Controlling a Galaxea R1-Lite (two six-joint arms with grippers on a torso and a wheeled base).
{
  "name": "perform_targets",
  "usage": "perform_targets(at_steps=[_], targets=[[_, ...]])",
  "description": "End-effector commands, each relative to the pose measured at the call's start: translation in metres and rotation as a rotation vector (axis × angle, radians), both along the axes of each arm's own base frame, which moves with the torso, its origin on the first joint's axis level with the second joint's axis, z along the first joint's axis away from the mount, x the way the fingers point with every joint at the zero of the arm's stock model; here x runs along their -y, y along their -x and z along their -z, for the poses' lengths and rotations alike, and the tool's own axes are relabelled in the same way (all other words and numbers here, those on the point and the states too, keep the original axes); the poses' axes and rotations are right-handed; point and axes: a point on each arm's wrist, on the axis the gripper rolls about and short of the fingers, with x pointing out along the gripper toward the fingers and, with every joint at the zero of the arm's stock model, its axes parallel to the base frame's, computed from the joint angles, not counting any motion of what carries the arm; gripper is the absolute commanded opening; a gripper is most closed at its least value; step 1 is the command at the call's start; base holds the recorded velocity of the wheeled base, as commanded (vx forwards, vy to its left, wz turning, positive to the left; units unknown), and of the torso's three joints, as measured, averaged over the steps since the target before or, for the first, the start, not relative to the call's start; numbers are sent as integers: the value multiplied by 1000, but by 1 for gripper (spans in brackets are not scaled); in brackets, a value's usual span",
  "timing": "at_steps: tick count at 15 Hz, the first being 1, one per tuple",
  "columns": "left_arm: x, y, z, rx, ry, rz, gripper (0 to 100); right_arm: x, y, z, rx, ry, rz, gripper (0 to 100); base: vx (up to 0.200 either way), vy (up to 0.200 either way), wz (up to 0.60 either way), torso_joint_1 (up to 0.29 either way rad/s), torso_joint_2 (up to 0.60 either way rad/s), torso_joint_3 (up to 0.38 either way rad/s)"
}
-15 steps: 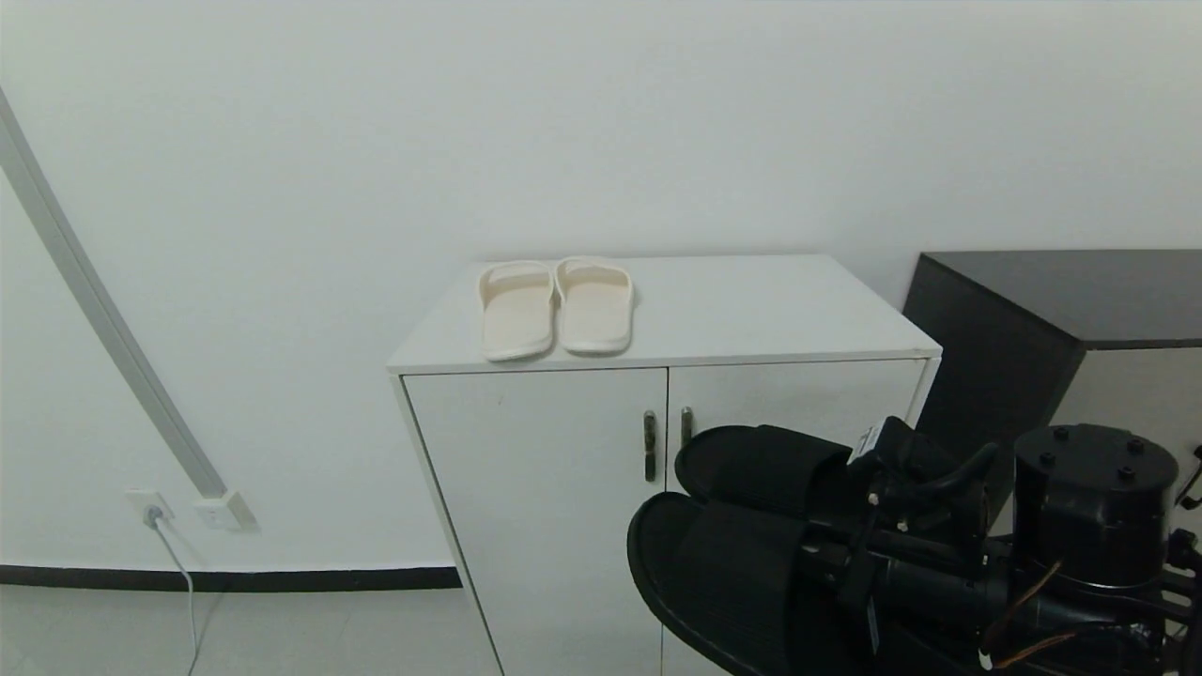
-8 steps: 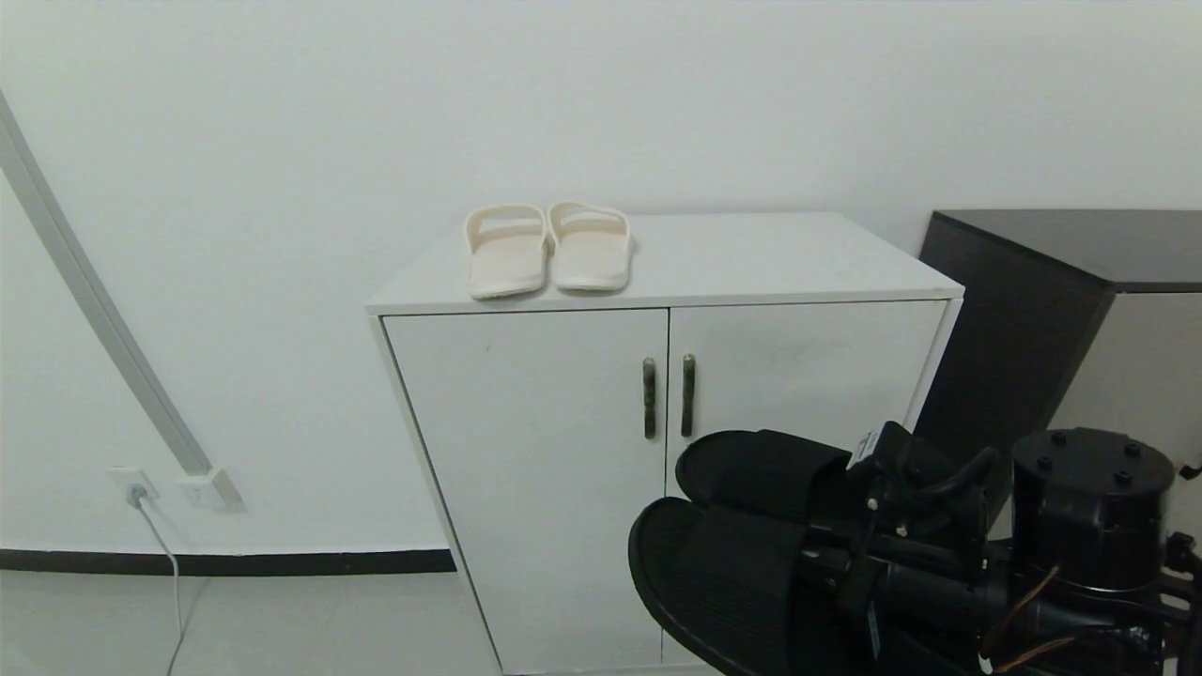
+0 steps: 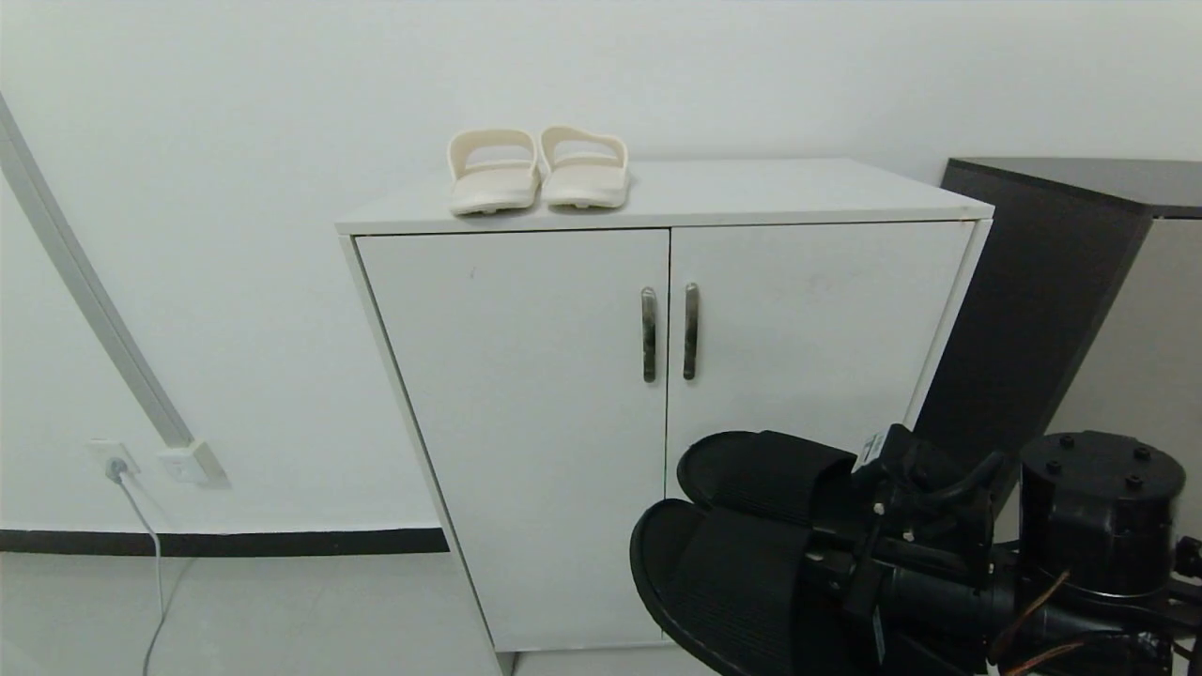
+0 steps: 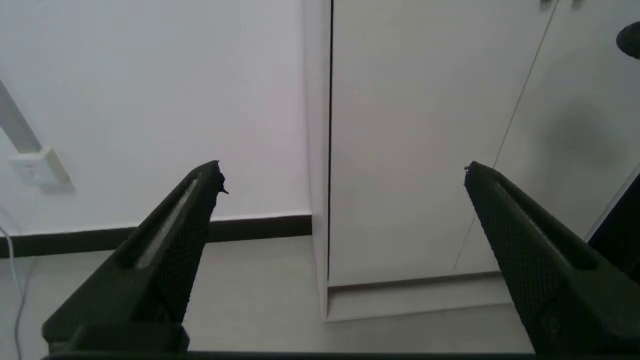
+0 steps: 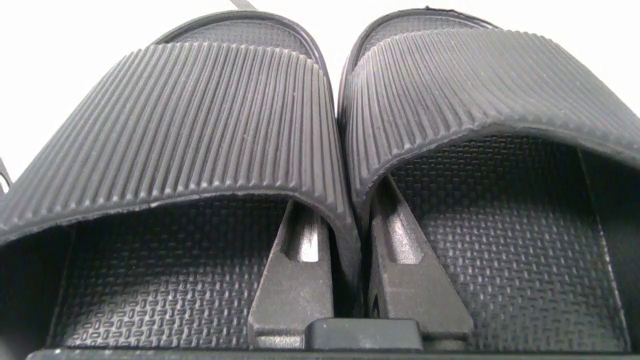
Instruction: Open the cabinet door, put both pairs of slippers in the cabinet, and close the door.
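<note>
Black slippers (image 3: pixel 742 563) still clamped in right gripper (image 5: pixel 350 250); left gripper (image 4: pixel 342 172) open; head camera lowered.

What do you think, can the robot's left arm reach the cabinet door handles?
Probably yes. The left gripper is open and empty, facing the closed front of the cabinet with nothing between. The handles sit higher, so it would likely need to rise.
</note>
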Motion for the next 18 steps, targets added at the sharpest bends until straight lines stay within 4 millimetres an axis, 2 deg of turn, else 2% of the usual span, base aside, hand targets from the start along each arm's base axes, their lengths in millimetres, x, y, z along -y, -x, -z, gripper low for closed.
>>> perform_targets(at_steps=[1,6,9,11,12,14,18], targets=[[0,0,0,0,0,0,100,2,2,-2,16,-17,0,0,0,0,0,-27,442,388],[0,0,0,0,0,0,100,3,3,1,9,-9,-2,0,0,0,0,0,56,46],[0,-2,-3,-16,-85,2,100,3,4,5,-3,2,-2,0,0,0,0,0,0,0],[0,-3,-32,-6,-99,25,100,3,3,6,-7,5,-2,0,0,0,0,0,0,0],[2,-11,-55,-39,-95,86,100,3,4,6,-6,4,-3,0,0,0,0,0,0,0],[5,-35,-80,-134,-78,219,100,4,5,6,-3,4,-4,0,0,0,0,0,0,0],[15,-93,-100,-264,-53,505,100,5,8,9,-5,21,-21,0,0,0,0,-10,71,65]])
